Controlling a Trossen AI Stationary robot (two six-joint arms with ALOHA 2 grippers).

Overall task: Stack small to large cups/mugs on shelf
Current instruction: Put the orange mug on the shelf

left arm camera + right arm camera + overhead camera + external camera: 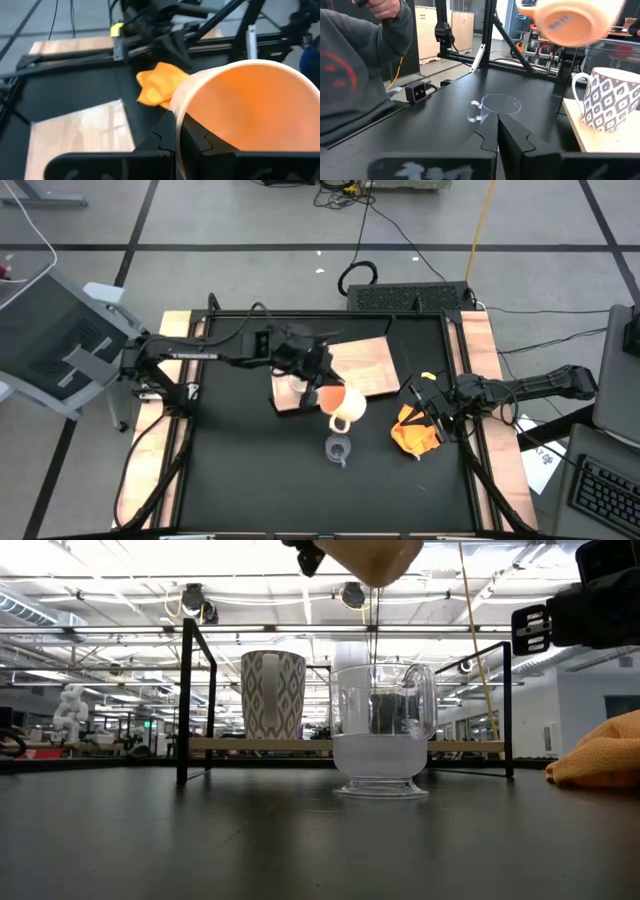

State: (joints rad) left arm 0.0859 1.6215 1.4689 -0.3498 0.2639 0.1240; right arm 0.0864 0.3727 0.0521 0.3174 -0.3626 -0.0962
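My left gripper holds the yellow-orange mug, cream outside and orange inside, in the air above the clear glass cup. In the low view the mug hangs at the top, over the glass cup, which stands by its foot on the black table. The white patterned mug stands upright on the wooden shelf board. My right gripper waits shut beside the orange cloth, touching nothing. My left gripper pinches the yellow-orange mug's wall at the rim, with one finger inside the mug and the other outside. The fingers come from the table's left. The mug is lifted clear and tipped on its side, its mouth facing the gripper.
The orange cloth lies at the table's right side. A black metal frame stands around the shelf board. A person in a grey sweatshirt stands beyond the table in the right wrist view. Bare black tabletop lies in front of the glass cup.
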